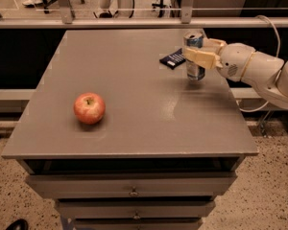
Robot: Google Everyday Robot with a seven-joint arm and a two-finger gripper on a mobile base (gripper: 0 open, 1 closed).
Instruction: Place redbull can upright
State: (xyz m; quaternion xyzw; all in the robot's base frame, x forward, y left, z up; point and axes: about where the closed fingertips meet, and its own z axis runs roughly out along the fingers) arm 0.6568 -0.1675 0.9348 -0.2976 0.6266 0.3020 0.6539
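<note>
Broadly, the grey flat-topped desk (pixel 134 128) with its stacked drawers carries everything, and the white, jointed robot arm (pixel 259 71) reaches in over its right edge toward the far right part of the top. At the arm's end the tan two-finger tool (pixel 198 55) is closed around the middle of the slim blue-and-silver metal redbull can (pixel 195 71), coming at it from the right, so the can sits at the tool's tip on its left side. The can's long axis stands vertical, silver top up, and its base is at or just above the desk; whether it touches cannot be told. That vertical axis is what the coming move turns on: judged from this, the can only needs setting down and letting go without tipping. A round red apple (pixel 89 108) lies well apart at the near left. A flat dark blue packet (pixel 173 59) lies just beside the can, to its left.
</note>
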